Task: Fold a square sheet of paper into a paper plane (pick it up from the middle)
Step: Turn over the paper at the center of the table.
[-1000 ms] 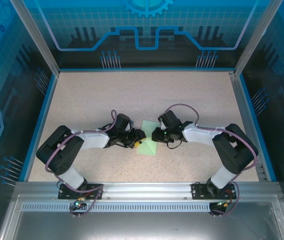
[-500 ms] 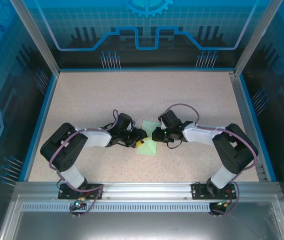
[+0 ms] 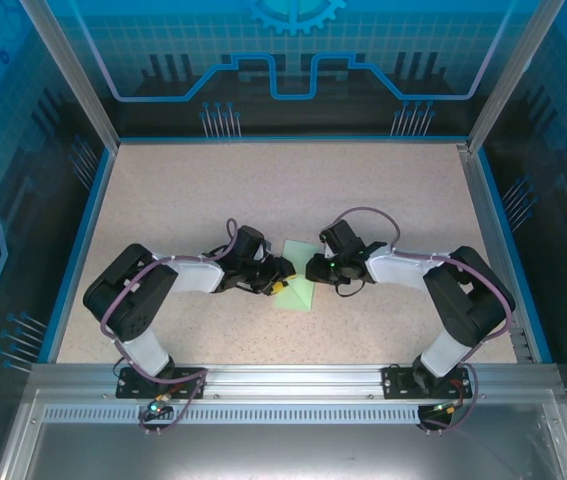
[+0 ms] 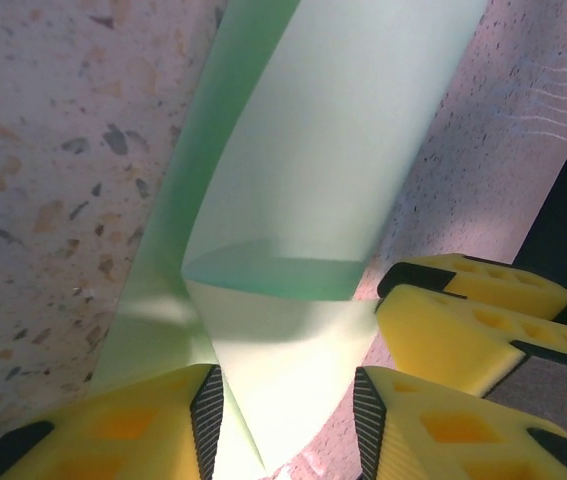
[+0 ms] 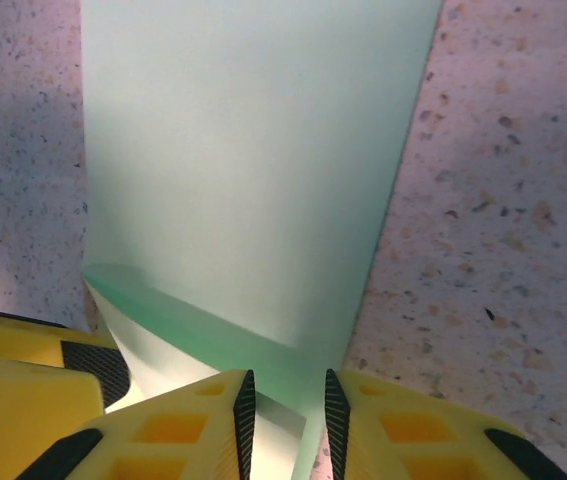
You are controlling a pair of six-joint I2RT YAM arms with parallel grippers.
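The square sheet of paper [image 3: 299,283] lies pale green on the table between the two arms, part of it curled up into a fold [image 4: 283,270]. My left gripper [image 3: 281,276] is at the sheet's left edge. Its jaws stand apart with the lifted flap [image 4: 283,370] between them, and bare table shows beside the right pad [image 4: 368,425]. My right gripper [image 3: 313,268] is at the right edge, its fingers [image 5: 246,425] narrowly apart around the paper's raised edge [image 5: 288,385]. No finished paper plane shape is to be seen.
The speckled tabletop [image 3: 293,190] is bounded by a blue rim and glass walls. The right gripper's yellow fingers [image 4: 463,325] sit close beside the left one's, and the left gripper's finger [image 5: 23,385] is close to the right one's.
The right gripper's jaws have parted a little around the paper edge. The left arm's elbow has shifted slightly right. The sheet stays where it was.
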